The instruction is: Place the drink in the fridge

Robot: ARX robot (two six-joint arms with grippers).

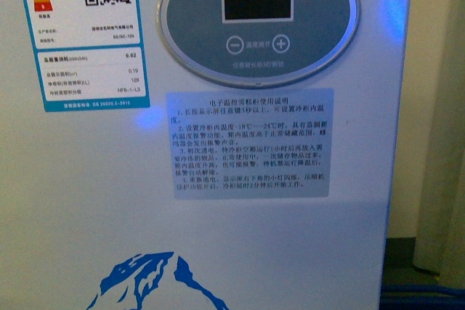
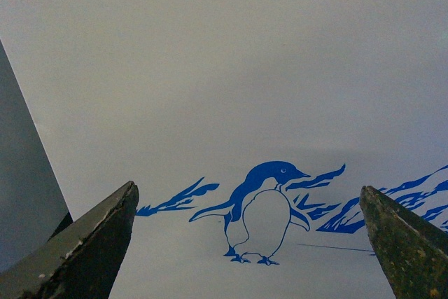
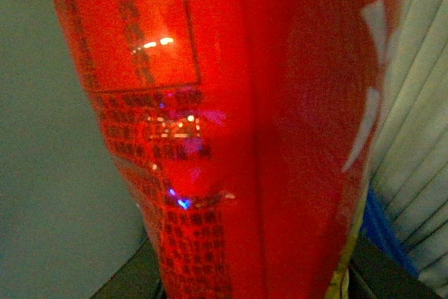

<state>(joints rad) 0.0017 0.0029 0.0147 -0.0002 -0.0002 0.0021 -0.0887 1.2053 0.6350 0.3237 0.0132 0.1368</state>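
Right up against the right wrist camera, the drink (image 3: pixel 245 138) is filling almost the whole view with its red label. The right gripper (image 3: pixel 259 288) is squeezing its sides, with only dark finger bits peeking out. The left gripper (image 2: pixel 246 188) is hanging wide apart, holding nothing, and facing the blue penguin (image 2: pixel 262 211) on the fridge (image 2: pixel 224 68) front.

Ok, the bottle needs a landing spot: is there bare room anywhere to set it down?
No set-down surface shows: the freezer's front wall fills the front view. The left gripper gapes empty before the penguin drawing; the drink bottle crowds the right wrist view.
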